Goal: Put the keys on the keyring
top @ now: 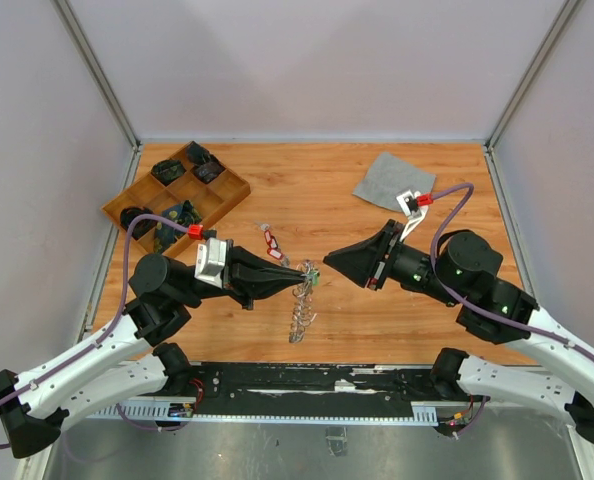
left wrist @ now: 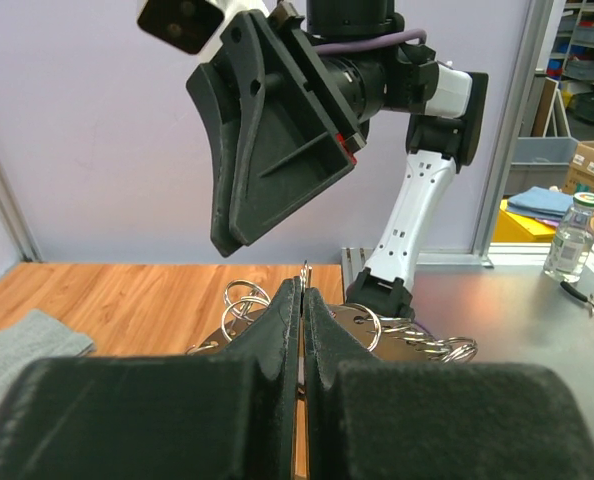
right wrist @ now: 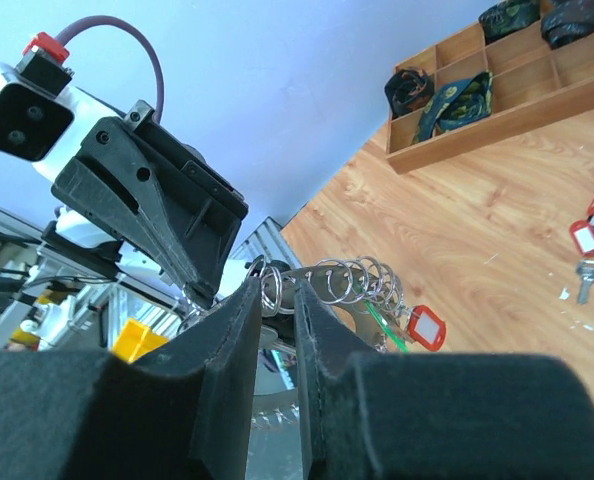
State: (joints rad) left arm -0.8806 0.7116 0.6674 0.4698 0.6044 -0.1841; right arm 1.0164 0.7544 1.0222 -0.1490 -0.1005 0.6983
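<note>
The keyring (top: 301, 310) is held up over the table's middle and droops toward the near edge, its rim fringed with small split rings (right wrist: 362, 280). My left gripper (top: 305, 272) is shut on its thin edge (left wrist: 305, 268). From the right, my right gripper (top: 329, 264) nears it, jaws narrowly apart and still empty. A red-tagged key (right wrist: 426, 328) and a green-tagged one (right wrist: 385, 325) hang from the keyring. More keys (top: 271, 241) with red tags lie on the wood behind the left gripper.
A wooden compartment tray (top: 235, 188) with dark items sits at the back left. At the back right a grey cloth square (top: 389, 180) lies flat. The black rail (top: 307, 380) of the arm bases runs along the near edge.
</note>
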